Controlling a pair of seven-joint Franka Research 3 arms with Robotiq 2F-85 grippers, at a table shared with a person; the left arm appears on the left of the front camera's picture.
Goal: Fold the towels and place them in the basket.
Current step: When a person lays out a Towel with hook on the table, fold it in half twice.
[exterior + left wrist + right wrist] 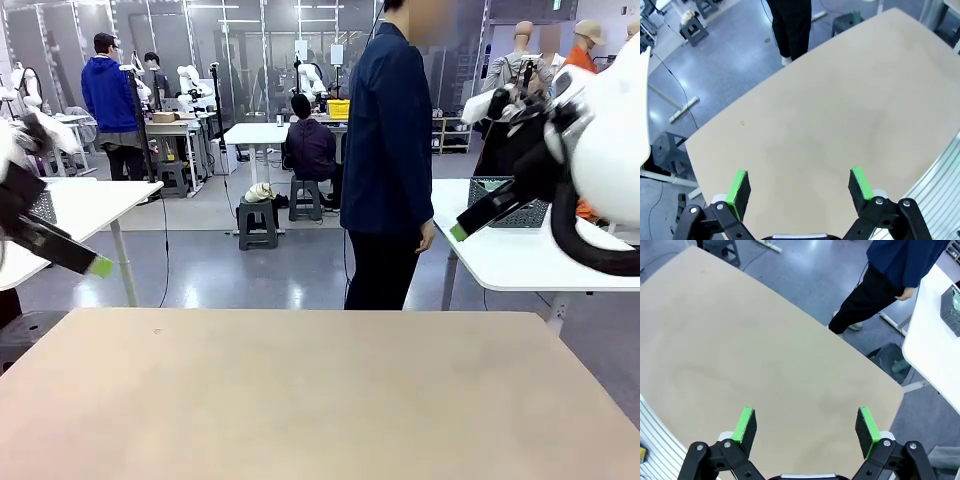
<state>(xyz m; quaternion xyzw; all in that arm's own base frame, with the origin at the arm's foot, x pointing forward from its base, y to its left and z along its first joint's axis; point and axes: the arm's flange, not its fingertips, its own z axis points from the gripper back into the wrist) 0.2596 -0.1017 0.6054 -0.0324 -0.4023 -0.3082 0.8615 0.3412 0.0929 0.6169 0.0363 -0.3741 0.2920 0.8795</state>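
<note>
My left gripper (800, 187) hangs open above the tan table (830, 115), nothing between its green pads; in the front view it is raised at the left edge (97, 264). My right gripper (807, 427) is open too, high over the table's other side, and shows at the right in the front view (460, 231). The dark grey mesh basket (505, 203) stands on a white side table (520, 255) behind my right arm; its corner (951, 307) shows in the right wrist view with something pale inside, too small to tell. The towels are out of view.
A person in a dark blue jacket (388, 150) stands just past the tan table's far edge, arm hanging down. Another white table (85, 200) stands at the far left. Stools, cables and more tables fill the room behind.
</note>
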